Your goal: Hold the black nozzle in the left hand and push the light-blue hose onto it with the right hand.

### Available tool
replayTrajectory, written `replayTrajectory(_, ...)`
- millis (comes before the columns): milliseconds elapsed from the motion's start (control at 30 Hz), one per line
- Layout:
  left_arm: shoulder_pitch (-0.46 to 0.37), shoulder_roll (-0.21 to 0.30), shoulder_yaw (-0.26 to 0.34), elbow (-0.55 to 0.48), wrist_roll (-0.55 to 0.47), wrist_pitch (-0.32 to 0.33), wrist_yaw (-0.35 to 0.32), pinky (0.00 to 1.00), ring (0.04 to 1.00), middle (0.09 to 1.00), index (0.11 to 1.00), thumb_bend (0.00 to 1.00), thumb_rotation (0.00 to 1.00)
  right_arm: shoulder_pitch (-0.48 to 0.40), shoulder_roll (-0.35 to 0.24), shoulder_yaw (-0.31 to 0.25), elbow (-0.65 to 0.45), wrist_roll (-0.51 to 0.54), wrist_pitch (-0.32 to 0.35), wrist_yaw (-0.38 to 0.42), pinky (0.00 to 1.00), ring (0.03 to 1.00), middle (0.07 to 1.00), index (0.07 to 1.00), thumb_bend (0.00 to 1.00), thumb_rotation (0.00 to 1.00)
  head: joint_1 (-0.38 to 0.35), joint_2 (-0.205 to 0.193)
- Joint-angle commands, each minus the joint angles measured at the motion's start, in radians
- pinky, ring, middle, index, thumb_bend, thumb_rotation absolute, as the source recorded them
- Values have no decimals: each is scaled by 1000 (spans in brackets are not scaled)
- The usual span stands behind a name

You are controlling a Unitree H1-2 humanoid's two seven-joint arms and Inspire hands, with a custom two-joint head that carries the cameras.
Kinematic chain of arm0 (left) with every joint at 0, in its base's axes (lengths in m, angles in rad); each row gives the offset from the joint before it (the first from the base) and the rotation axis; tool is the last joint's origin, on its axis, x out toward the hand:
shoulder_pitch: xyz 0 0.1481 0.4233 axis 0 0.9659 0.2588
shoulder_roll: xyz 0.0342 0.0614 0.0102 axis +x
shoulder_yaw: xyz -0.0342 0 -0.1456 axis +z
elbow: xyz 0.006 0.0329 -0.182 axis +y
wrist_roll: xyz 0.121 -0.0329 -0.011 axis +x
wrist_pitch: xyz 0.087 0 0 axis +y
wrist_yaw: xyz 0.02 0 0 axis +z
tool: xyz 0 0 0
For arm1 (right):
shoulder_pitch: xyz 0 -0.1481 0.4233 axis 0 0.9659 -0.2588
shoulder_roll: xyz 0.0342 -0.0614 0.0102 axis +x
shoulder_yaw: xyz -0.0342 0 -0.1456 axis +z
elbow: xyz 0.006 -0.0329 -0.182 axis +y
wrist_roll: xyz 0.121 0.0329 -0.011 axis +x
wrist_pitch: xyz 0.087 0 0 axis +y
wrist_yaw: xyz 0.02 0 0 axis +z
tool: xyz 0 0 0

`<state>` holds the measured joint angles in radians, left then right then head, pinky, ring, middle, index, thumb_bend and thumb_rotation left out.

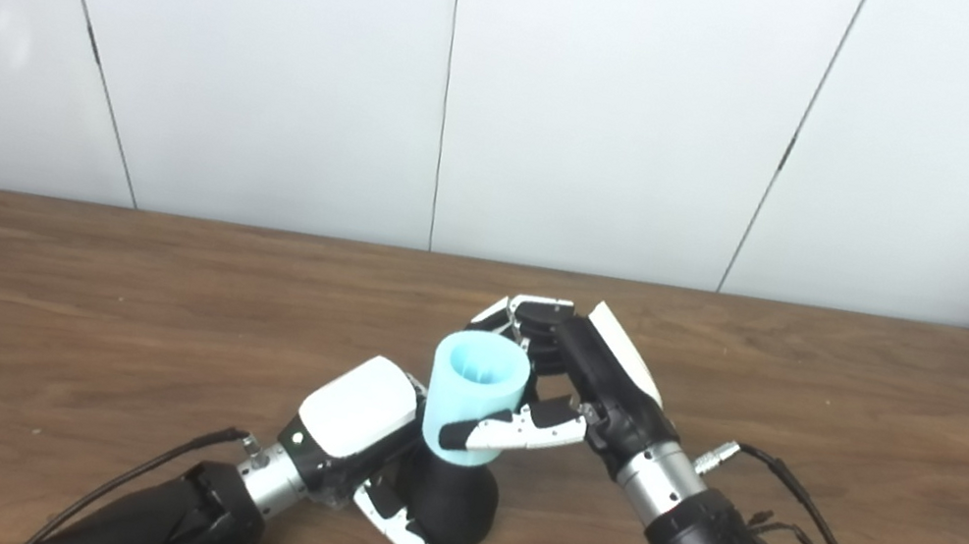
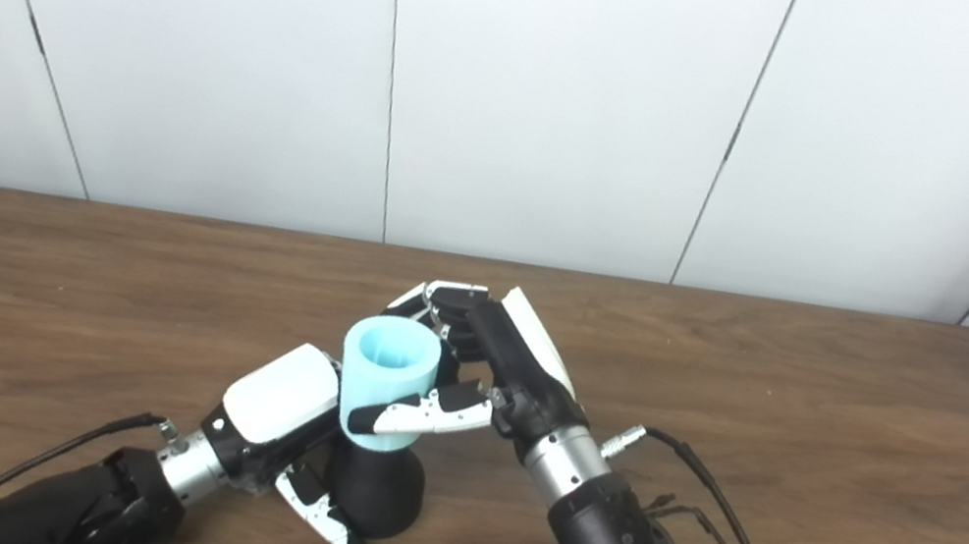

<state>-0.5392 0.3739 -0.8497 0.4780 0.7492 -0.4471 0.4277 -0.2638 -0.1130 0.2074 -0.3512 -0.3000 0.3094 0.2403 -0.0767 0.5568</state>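
Note:
The black nozzle [image 1: 452, 504] stands upright on the wooden table [image 1: 40, 303], flared at its base. My left hand [image 1: 360, 440] is wrapped around it from the left, thumb in front near the base. The light-blue hose [image 1: 476, 390], a short open-topped tube, sits on top of the nozzle, covering its upper part. My right hand [image 1: 566, 376] is shut on the hose from the right, thumb across its front and fingers behind it. In the right eye view the hose [image 2: 389, 375] and nozzle [image 2: 376, 490] show the same stacked arrangement.
Black cables [image 1: 808, 529] trail from my right forearm over the table at the lower right. A white panelled wall [image 1: 575, 99] stands behind the table's far edge.

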Motion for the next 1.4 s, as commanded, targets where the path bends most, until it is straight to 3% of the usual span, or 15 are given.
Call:
replayTrajectory(0, 227, -116, -128, 132, -29, -23, -4, 177, 237, 473, 484, 523, 0, -21, -14, -5, -33, -11, -37, -14, 74, 136, 247, 489, 503, 130, -1, 0)
replayTrajectory(400, 224, -121, -131, 147, -32, -23, 7, 155, 208, 472, 484, 523, 0, -13, -39, 14, -13, -57, -141, -38, 66, 127, 272, 490, 503, 130, 3, -1)
replayTrajectory(467, 223, -121, -131, 150, -28, -23, 10, 151, 206, 472, 483, 523, 0, -13, -41, 15, -6, -65, -157, -42, 91, 186, 358, 490, 502, 131, 3, -2)
replayTrajectory(567, 223, -121, -130, 151, -28, -23, 10, 153, 207, 472, 484, 523, 0, -12, -46, 18, 1, -88, -186, -50, 107, 206, 411, 491, 502, 132, 2, -3)
replayTrajectory(767, 225, -118, -126, 142, -29, -23, -3, 164, 222, 472, 484, 523, 0, -10, -45, 18, 0, -112, -200, -54, 97, 173, 360, 491, 503, 130, 3, -3)
replayTrajectory(1033, 225, -117, -130, 142, -36, -23, 1, 173, 228, 472, 484, 523, 0, -6, -39, 14, 7, -121, -220, -60, 120, 210, 392, 491, 502, 130, 3, -3)
replayTrajectory(1200, 224, -116, -132, 143, -34, -23, -1, 179, 233, 472, 484, 523, 0, -5, -36, 13, 14, -123, -225, -67, 90, 155, 313, 491, 503, 128, 3, -3)
replayTrajectory(1367, 224, -115, -138, 143, -37, -23, 7, 168, 218, 472, 484, 523, 0, -5, -35, 14, 15, -125, -214, -69, 89, 155, 312, 491, 503, 130, 3, -1)
